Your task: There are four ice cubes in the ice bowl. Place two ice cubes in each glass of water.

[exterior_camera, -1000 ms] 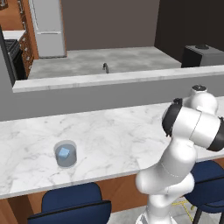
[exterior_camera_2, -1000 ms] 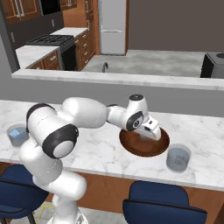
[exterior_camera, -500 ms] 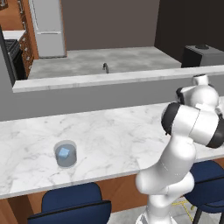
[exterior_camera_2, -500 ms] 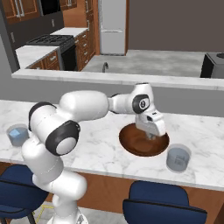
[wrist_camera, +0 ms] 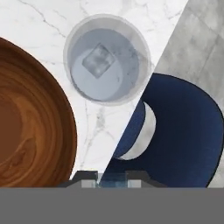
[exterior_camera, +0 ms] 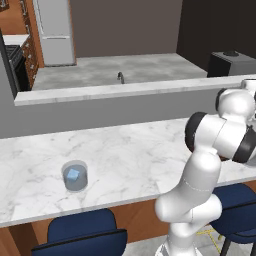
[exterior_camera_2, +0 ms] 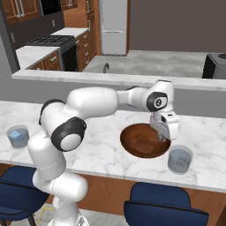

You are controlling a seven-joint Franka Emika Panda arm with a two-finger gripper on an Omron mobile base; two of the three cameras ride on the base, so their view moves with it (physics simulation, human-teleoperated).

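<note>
My gripper (exterior_camera_2: 161, 137) hangs over the right rim of the dark wooden ice bowl (exterior_camera_2: 132, 148), between the bowl and the right glass of water (exterior_camera_2: 179, 160). In the hand view the gripper (wrist_camera: 111, 180) is shut on a pale-blue ice cube (wrist_camera: 111, 177) held between its tips. That glass (wrist_camera: 107, 59) lies ahead with one ice cube (wrist_camera: 97, 60) inside, and the bowl's rim (wrist_camera: 65, 127) curves at the left. The other glass (exterior_camera: 75, 176) stands far left on the counter and holds an ice cube (exterior_camera: 73, 174); the right base view shows this glass (exterior_camera_2: 17, 136) too.
The marble counter (exterior_camera_2: 97, 154) ends just past the right glass, with blue stools (wrist_camera: 179, 131) below its front edge. A raised grey ledge (exterior_camera_2: 88, 79) runs behind the counter. Beyond it lie a sink tap (exterior_camera_2: 105, 67), a fridge and a stove.
The hand has risen from over the middle of the bowl and swung right toward the right glass, holding its grip. The glasses and the bowl have not moved.
</note>
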